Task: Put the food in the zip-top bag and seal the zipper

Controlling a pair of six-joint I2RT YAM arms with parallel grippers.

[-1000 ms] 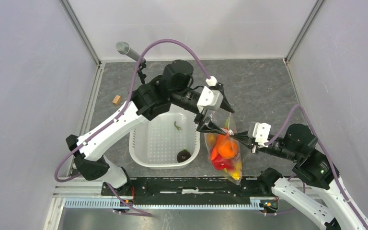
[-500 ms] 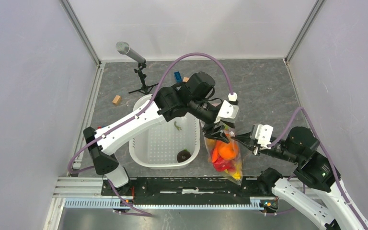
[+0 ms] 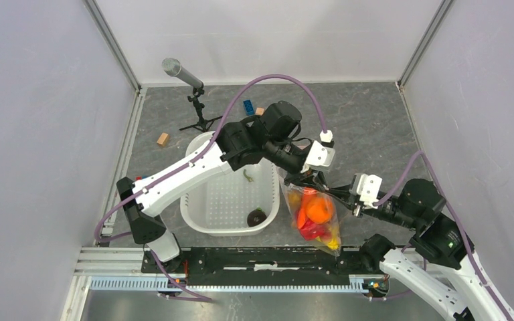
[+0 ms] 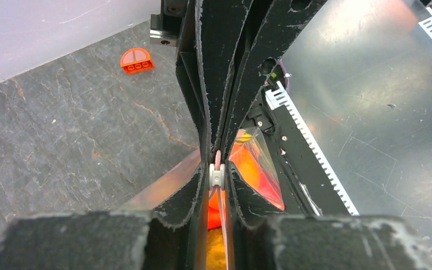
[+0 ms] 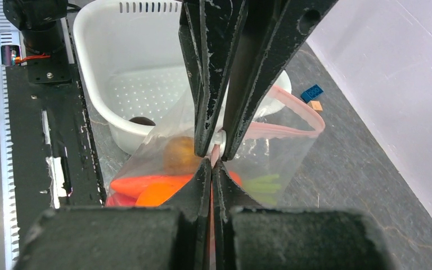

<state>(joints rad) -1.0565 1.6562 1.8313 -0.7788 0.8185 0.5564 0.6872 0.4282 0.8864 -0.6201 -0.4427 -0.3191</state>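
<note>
Bag (image 3: 316,221), clear and packed with orange-red food (image 3: 318,208), sits at 3 o'clock of white basin (image 3: 201,217), left gripper (image 4: 216,183), apart a second ago, now pinches slider (image 4: 216,173), right gripper (image 5: 212,166) clamped on pink zipper (image 5: 299,110) at bag's 12 o'clock edge.

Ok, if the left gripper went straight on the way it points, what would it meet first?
Probably the right gripper's fingers: they face it tip to tip, pinching the zipper just beyond the slider the left gripper is shut on. The gap between them is hard to judge.
</note>
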